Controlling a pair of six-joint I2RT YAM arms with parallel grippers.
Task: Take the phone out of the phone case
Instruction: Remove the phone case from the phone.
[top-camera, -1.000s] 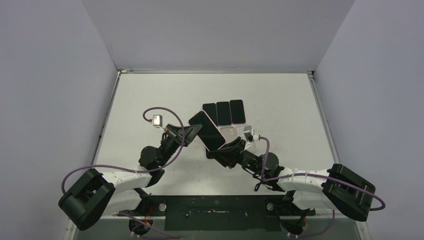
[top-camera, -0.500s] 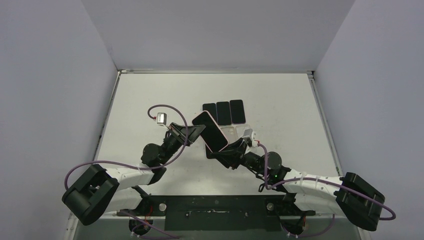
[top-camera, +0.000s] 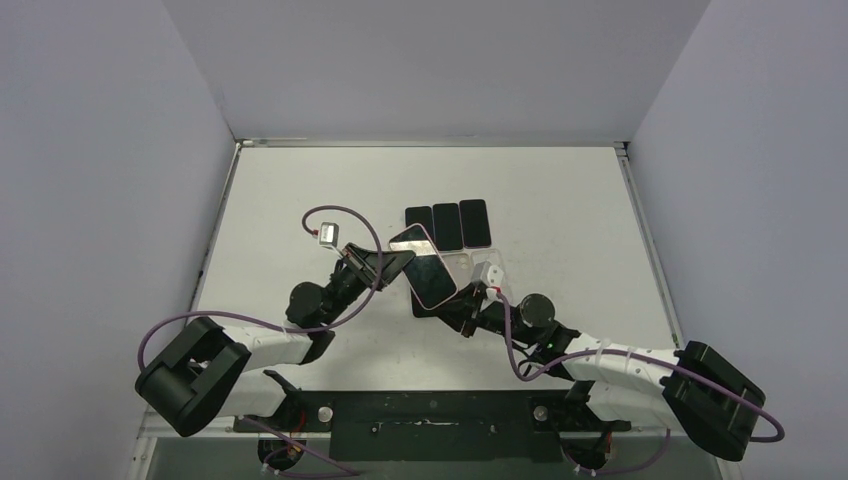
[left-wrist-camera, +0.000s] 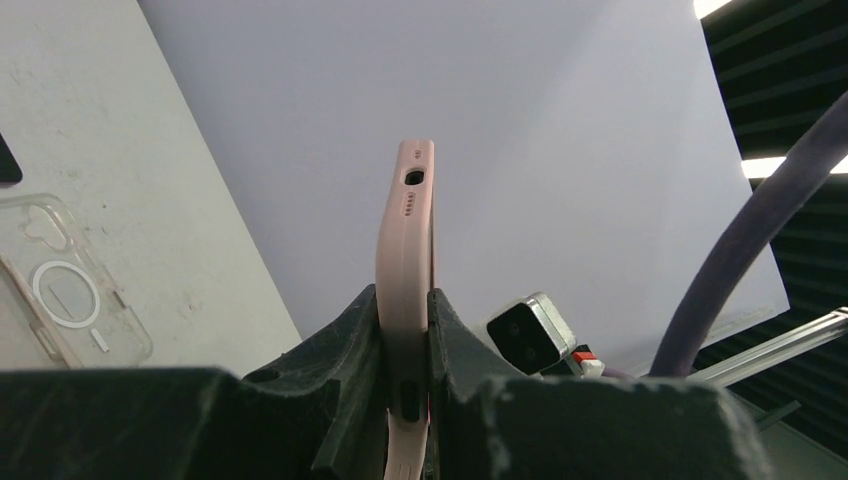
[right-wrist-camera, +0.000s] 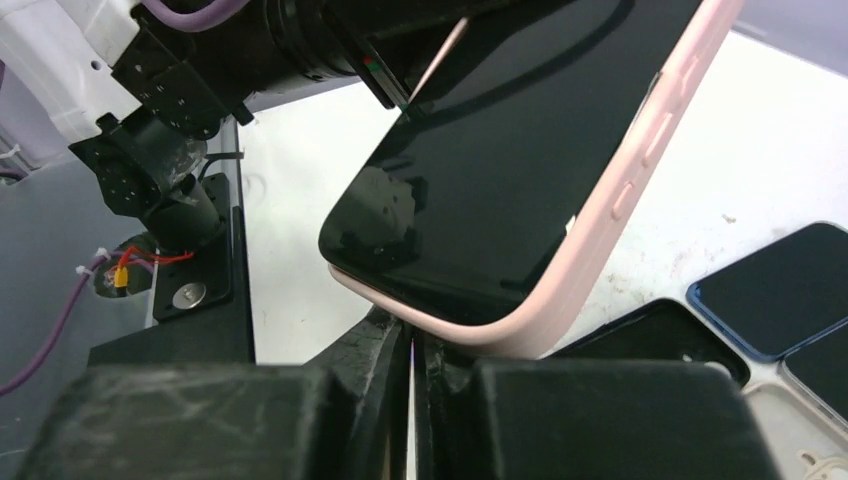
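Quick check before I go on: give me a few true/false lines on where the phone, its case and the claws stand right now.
1. The left claw clamps the phone across its thickness. True.
2. The phone is already out of its case. False: the pink case wraps it.
3. The phone lies flat and untouched. False: it is held up, tilted, above the table.
4. Three dark phones lie side by side farther back. True.
5. A clear case lies on the table. True.
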